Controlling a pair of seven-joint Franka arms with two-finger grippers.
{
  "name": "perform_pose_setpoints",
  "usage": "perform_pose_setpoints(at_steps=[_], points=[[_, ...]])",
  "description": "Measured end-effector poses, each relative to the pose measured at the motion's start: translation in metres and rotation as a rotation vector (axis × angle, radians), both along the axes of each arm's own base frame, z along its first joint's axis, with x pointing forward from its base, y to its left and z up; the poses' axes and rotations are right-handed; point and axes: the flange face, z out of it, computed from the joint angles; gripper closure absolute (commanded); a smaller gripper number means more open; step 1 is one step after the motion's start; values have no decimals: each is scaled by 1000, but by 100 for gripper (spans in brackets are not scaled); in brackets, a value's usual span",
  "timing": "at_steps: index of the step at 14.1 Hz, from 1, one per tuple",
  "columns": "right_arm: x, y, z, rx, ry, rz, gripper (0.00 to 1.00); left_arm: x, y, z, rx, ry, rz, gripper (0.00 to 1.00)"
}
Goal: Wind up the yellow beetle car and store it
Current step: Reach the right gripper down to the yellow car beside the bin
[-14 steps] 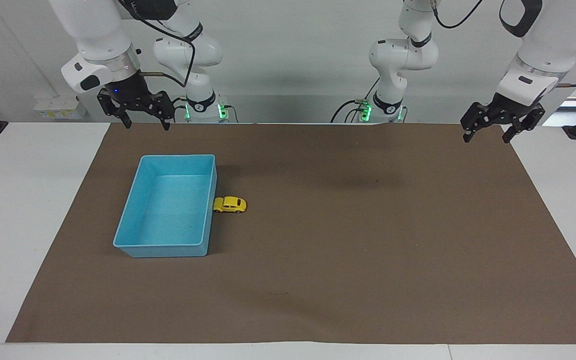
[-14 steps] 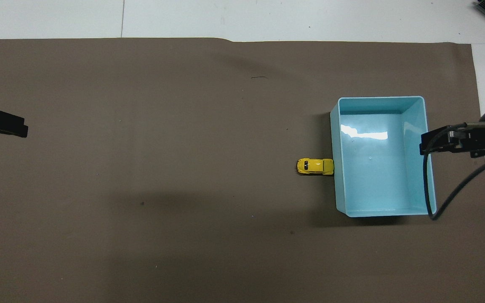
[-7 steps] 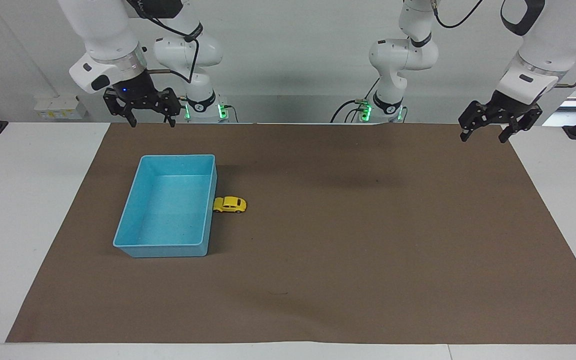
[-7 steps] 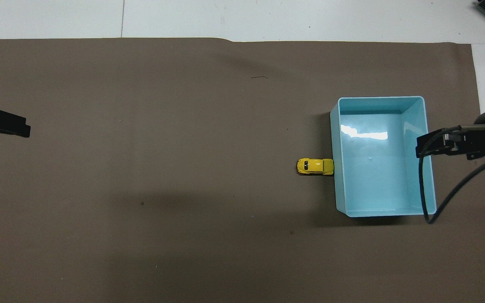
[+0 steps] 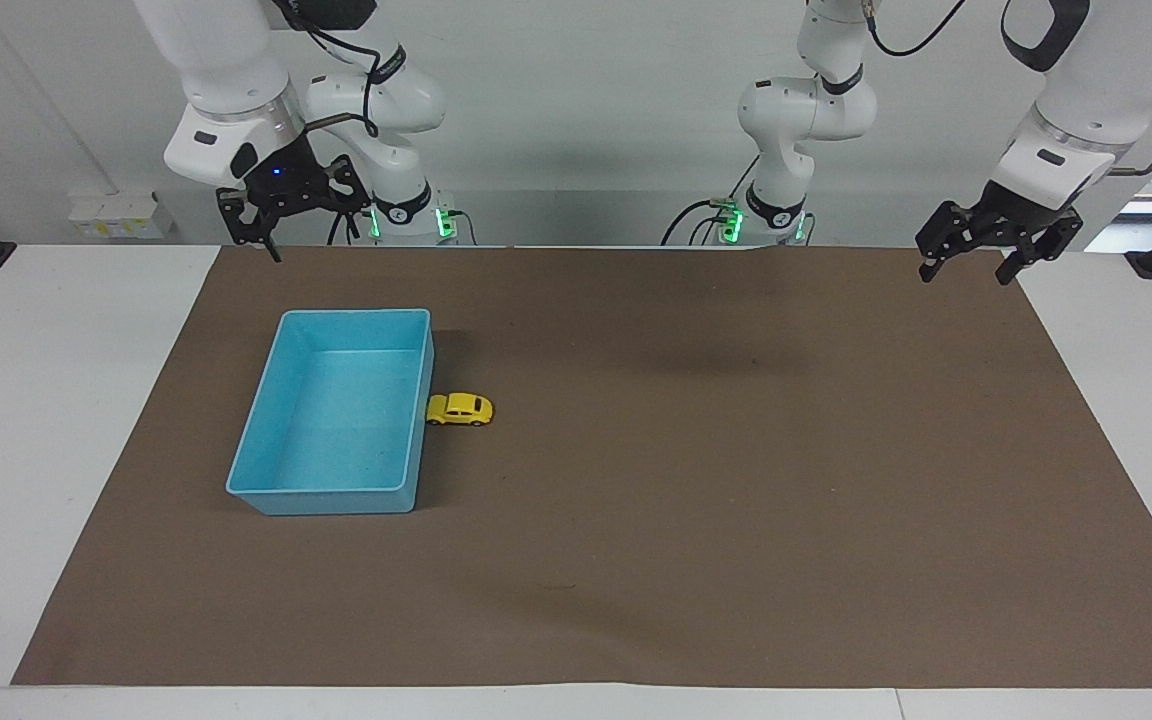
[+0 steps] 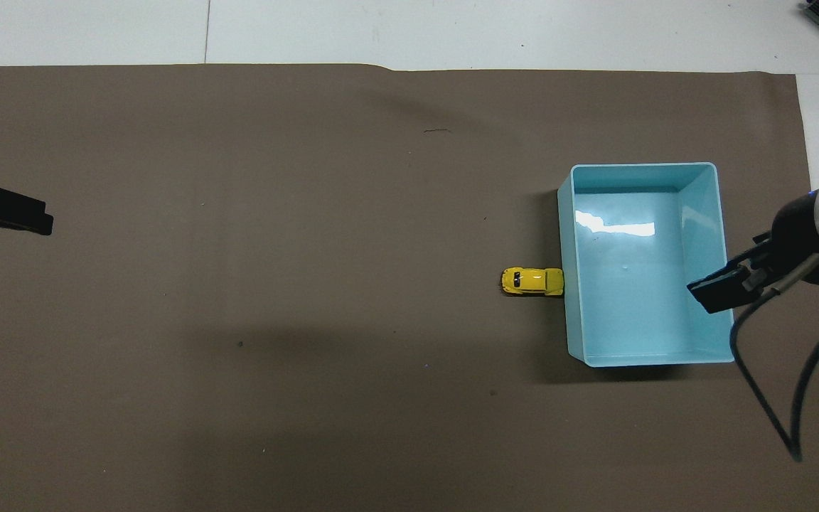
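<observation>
**Right arm is finally swinging round, car hasn't been touched yet**

Starting at the robots' end: the right pincer [image 5: 271, 232] has turned on its wrist over the last second and shifted a bit toward the middle. It hangs high over the edge of the brown paper mat [image 5: 736, 500] on the white worktop [image 5: 36, 450], and its fingers look spread with nothing in them. The left pincer [image 5: 971, 258] just waits in the air at its own end, also spread and empty.

Farther out, the open-topped light blue plastic bin [image 5: 281, 490] is empty. The tiny bright yellow beetle car [image 5: 459, 409] sits on the mat, touching the bin's wall on the side toward the left arm. Neither has moved. My guess: the right arm is lining up to grab the car, so winding hasn't started.
</observation>
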Motion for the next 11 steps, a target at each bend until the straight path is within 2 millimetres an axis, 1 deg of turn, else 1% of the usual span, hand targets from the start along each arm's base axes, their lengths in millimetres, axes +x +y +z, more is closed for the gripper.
perform_pose_setpoints(at_steps=[2, 4, 5, 6, 8, 10, 11], points=[[-2, 12, -5, 7, -13, 161, 0, 0, 0, 0, 0, 0, 0, 0], [0, 28, -17, 12, -25, 289, 0, 0, 0, 0, 0, 0, 0, 0], [0, 41, -26, 14, -33, 355, 0, 0, 0, 0, 0, 1, 0, 0], [2, 56, -38, 16, -43, 426, 0, 0, 0, 0, 0, 1, 0, 0], [7, 89, -77, 22, -48, 548, 0, 0, 0, 0, 0, 1, 0, 0], [16, 116, -129, 28, -36, 624, 0, 0, 0, 0, 0, 1, 0, 0], [21, 125, -153, 31, -41, 652, 0, 0, 0, 0, 0, 1, 0, 0]])
